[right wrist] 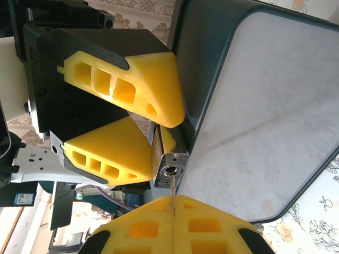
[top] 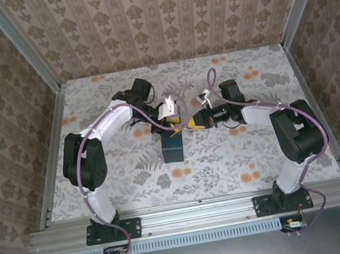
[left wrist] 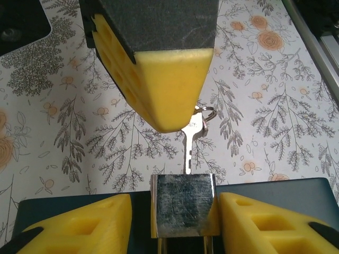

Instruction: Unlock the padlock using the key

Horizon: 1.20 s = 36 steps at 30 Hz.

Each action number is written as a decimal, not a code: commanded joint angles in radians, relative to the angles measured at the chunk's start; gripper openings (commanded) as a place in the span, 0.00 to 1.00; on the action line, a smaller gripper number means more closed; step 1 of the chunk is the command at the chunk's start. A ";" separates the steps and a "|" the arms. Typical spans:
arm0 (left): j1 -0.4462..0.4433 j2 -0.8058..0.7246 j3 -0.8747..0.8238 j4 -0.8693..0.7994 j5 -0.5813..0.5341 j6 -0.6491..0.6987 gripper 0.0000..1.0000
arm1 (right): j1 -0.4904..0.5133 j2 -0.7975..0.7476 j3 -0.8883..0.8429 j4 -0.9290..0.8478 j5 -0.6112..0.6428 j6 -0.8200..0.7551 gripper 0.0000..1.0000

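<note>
Right gripper (right wrist: 174, 203) clenched on the thin silvery key (left wrist: 193, 138), blade entering the small metal padlock (left wrist: 183, 205) at six o'clock of it — left gripper (left wrist: 175, 209) astride the lock, slack, a gap on one side. We'd firm that hold, then twist squarely about the blade; we cannot see the shackle or the blade's depth.

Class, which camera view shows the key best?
Left wrist: the key shows flat-on, tip at the padlock. Right wrist sees it edge-on, a thin line. From the top external camera it is too small to tell.
</note>
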 commanded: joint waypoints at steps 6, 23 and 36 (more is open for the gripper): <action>-0.024 0.012 0.049 -0.067 0.020 0.021 0.37 | 0.007 -0.003 -0.002 0.028 0.004 -0.003 0.00; -0.021 -0.002 0.039 -0.052 0.000 0.000 0.46 | 0.015 0.000 -0.004 0.049 0.022 0.008 0.00; -0.040 0.022 0.045 -0.065 -0.036 -0.003 0.35 | 0.031 -0.001 -0.017 0.095 0.046 0.005 0.00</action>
